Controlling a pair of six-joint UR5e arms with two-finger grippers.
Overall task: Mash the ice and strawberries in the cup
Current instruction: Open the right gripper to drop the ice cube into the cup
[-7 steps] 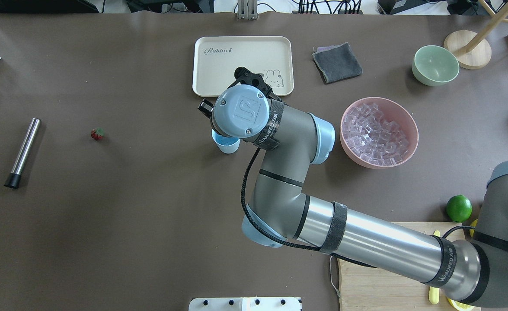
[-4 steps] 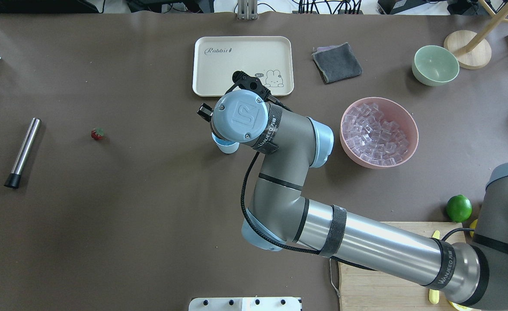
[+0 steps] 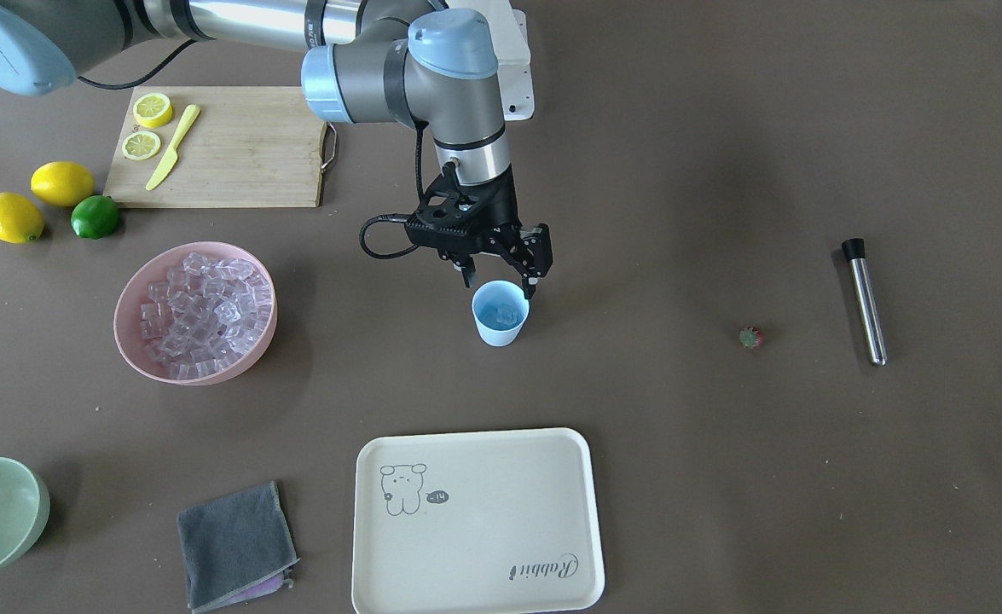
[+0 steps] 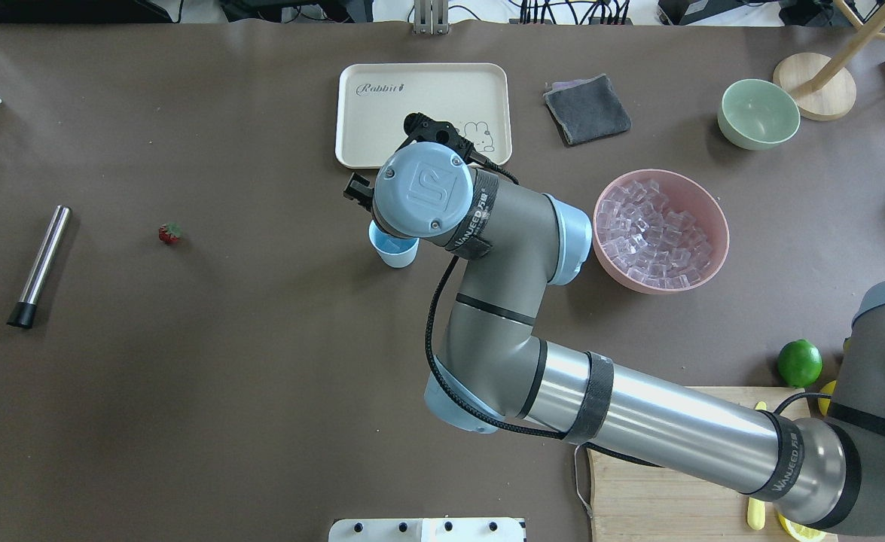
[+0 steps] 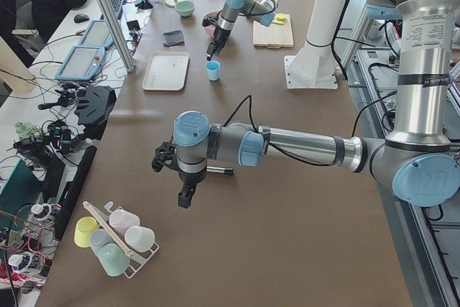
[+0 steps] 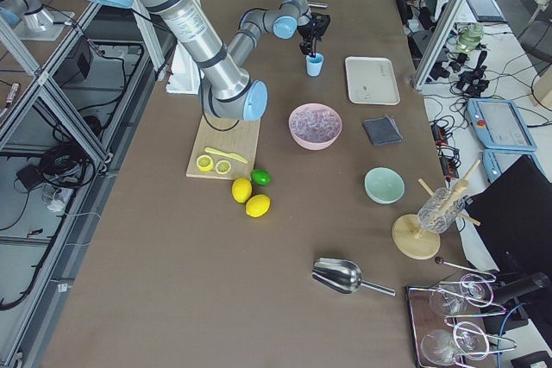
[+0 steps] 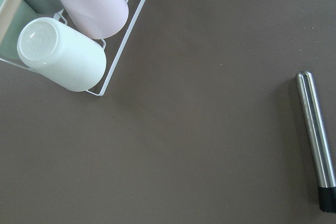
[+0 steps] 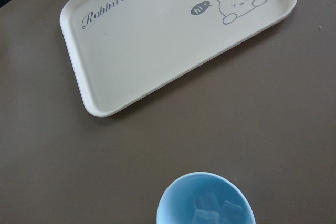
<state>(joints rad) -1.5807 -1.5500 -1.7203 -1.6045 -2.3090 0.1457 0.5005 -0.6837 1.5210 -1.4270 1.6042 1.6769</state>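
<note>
The right jaws hang apart, empty, just over the cup [image 3: 497, 334], mid tabletop [image 3: 722, 170], ice [image 3: 507, 314] inside: swing away low and you could clip its rim and tip it; left jaws, cannot tell.

Overhead view: the right wrist [image 4: 427, 192] hides part of the cup [image 4: 395, 252] and most of the right gripper [image 3: 501, 285] above it. Right wrist view: the bottom edge cuts off the cup's lower rim and some ice [image 8: 214, 211] inside. Far from the cup, the left gripper [image 5: 185, 196] is too small to read its jaws.
</note>
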